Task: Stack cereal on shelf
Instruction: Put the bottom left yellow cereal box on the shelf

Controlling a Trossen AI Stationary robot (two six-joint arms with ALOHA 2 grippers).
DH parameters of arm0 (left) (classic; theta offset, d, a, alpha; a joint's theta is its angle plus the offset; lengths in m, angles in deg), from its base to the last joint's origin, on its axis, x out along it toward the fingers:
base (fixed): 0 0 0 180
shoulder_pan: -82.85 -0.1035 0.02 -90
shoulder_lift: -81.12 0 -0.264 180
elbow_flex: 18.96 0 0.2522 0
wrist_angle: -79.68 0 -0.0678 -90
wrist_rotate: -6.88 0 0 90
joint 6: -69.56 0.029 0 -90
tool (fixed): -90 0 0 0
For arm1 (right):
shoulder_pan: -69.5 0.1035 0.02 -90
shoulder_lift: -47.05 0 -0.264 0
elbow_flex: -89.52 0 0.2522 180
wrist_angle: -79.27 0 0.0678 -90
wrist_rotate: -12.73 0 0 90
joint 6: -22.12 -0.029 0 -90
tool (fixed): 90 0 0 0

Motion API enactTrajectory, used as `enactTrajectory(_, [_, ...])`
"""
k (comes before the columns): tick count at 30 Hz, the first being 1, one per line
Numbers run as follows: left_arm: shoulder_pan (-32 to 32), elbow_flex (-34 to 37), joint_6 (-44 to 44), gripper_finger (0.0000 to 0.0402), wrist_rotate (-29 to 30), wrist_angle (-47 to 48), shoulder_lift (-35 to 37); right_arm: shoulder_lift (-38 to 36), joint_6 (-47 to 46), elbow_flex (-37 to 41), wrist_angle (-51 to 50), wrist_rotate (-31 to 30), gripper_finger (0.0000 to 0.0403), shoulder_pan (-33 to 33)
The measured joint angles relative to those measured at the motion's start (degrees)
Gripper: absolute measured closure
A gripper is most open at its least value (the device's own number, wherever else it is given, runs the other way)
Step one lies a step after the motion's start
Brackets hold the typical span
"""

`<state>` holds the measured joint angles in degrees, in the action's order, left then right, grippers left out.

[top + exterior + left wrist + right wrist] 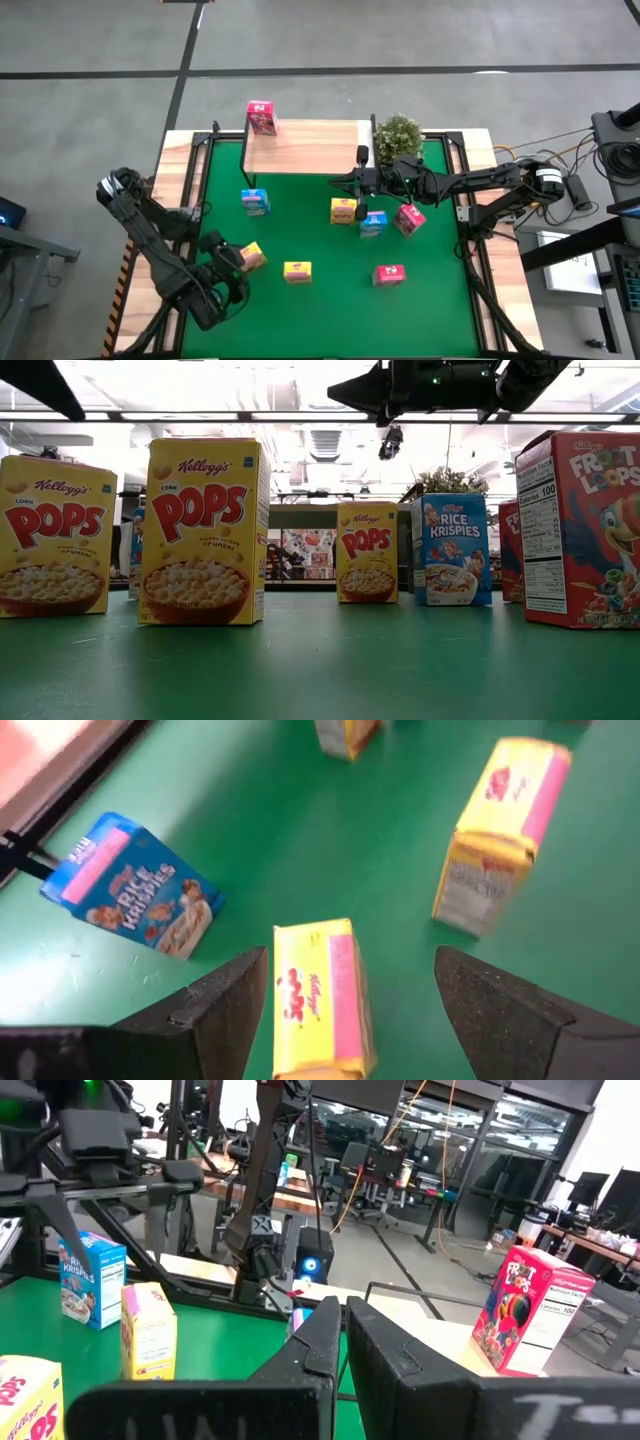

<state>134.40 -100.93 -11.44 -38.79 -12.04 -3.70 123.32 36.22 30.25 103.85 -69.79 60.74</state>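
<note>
High view: at the near-left of the green table (320, 300), the left gripper (232, 262) is being moved part open toward a yellow cereal box (252, 257), with no contact seen. A pink-red box (262, 117) is standing on the shelf (305, 147) at its left end. Other boxes are being left scattered on the table. The right gripper (345, 182) is being kept closed and empty above the shelf's front edge.
</note>
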Motion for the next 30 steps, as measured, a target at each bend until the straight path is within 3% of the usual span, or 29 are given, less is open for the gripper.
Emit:
enactTrajectory(10, [0.48, 10.68, -6.10, 0.0131, 0.46, -8.45, 3.86, 0.00, 0.00, 0.00, 0.01, 0.00, 0.0390, 0.00])
enactTrajectory(30, [0.50, 17.07, -8.22, 0.0111, 0.95, -12.87, 3.50, 0.00, 0.86, 0.00, -0.36, 0.02, 0.0390, 0.00])
